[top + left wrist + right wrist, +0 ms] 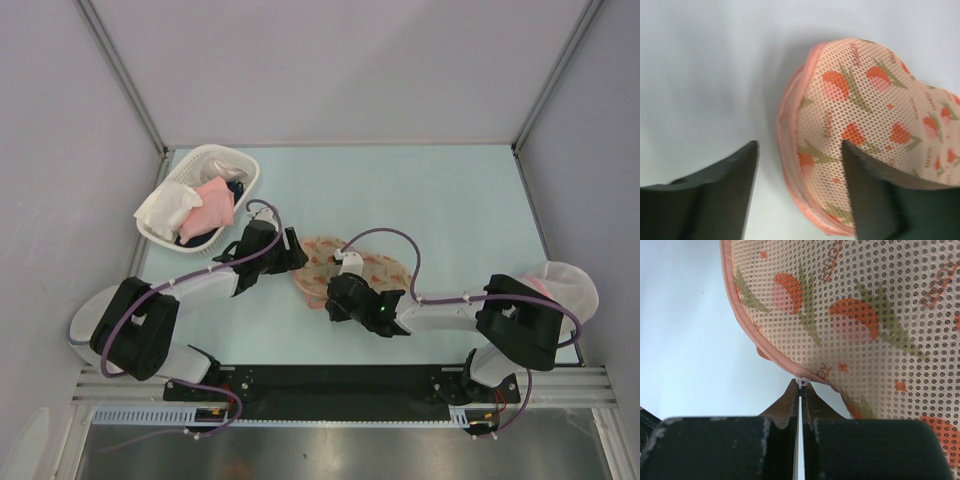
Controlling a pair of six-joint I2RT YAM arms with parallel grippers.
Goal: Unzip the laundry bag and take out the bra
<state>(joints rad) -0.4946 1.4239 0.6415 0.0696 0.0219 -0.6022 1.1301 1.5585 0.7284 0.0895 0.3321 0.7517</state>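
Laundry bag (318,262) lies mid-table between the arms; bra not visible, presumably inside. Right gripper (800,387) fingers are pressed together on what looks like the zip pull (801,381), too tiny to confirm. Left gripper (800,147) is spread astride the bag's end, clamping nothing. Risk: the unanchored bag drags along instead of unzipping, or the pull slips out.

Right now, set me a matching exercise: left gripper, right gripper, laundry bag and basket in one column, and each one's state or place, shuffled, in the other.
Things:
1. left gripper
2. right gripper
3. laundry bag
4. basket

States or places:
A. far left of the table, cloths inside
B. fingers closed at the zipper
C. fingers apart
D. flat mid-table, between the two grippers

Pairs: 1-C, 2-B, 3-D, 4-A
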